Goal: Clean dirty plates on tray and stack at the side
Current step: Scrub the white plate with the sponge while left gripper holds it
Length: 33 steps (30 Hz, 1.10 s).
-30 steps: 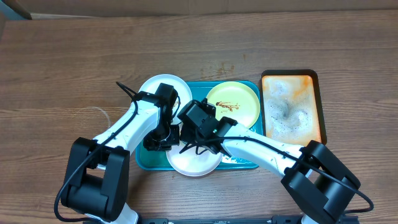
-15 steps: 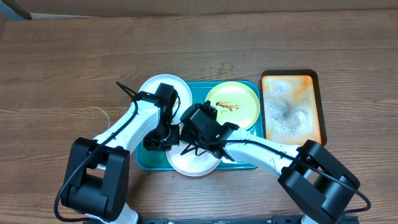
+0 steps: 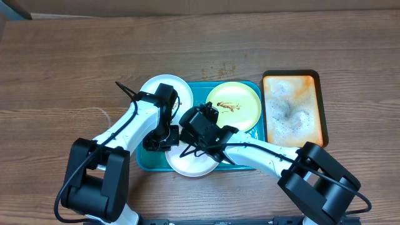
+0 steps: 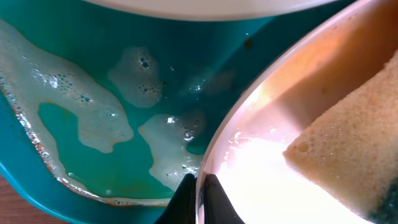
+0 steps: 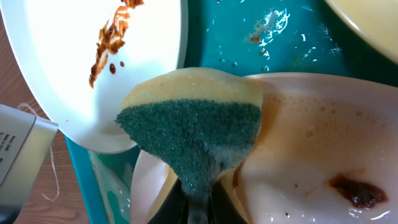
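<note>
On the teal tray (image 3: pixel 145 161) lie three plates: a white one at the back left (image 3: pixel 156 86), a pale yellow-green one with brown smears at the back right (image 3: pixel 240 100), and a white one at the front (image 3: pixel 194 165). My left gripper (image 4: pixel 198 196) is shut on the front plate's rim (image 4: pixel 261 106). My right gripper (image 5: pixel 198 205) is shut on a yellow-and-green sponge (image 5: pixel 199 118) that presses on the front plate (image 5: pixel 311 143), which carries brown sauce and suds. The back-left white plate (image 5: pixel 74 62) shows brown smears too.
An orange dark-rimmed tray (image 3: pixel 316 106) with foamy water stands right of the teal tray. Suds lie on the teal tray's floor (image 4: pixel 93 118). Both arms cross over the tray's front half. Bare wooden table (image 3: pixel 56 75) lies on the left and behind.
My right gripper with the sponge has slid a little to the left and forward over the front plate. My left gripper holds the plate's rim in place.
</note>
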Tool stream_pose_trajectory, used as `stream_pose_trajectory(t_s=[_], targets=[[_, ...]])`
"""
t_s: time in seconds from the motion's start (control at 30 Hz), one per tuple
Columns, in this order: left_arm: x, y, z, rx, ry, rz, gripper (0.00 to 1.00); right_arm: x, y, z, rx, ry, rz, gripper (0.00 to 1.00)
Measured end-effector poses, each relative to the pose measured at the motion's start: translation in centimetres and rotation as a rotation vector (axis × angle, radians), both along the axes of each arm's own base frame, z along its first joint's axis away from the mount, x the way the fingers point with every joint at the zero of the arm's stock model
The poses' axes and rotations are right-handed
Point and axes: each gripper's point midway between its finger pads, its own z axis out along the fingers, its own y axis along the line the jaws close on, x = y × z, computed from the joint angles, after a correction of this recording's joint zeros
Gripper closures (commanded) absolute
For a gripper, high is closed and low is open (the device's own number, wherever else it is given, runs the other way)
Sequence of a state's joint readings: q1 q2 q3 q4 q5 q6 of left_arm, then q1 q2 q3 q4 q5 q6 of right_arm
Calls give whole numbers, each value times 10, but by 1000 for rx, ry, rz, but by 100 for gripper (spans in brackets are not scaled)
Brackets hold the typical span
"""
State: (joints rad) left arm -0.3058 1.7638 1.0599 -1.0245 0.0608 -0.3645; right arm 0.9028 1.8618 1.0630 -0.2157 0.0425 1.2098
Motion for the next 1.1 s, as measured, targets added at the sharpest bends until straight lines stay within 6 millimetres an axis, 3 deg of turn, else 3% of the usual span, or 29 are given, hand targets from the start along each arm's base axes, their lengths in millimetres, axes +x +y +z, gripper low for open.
stream_pose_trajectory(t_s=[0.47, 0.83, 1.1], targets=[[1, 7, 0, 22, 0, 8, 96, -3, 10, -3, 65, 38, -17, 96], [-4, 10, 0, 26, 21, -4, 96, -24, 16, -9, 48, 79, 15, 96], [-4, 11, 0, 26, 21, -12, 96, -25, 17, -9, 46, 77, 21, 96]])
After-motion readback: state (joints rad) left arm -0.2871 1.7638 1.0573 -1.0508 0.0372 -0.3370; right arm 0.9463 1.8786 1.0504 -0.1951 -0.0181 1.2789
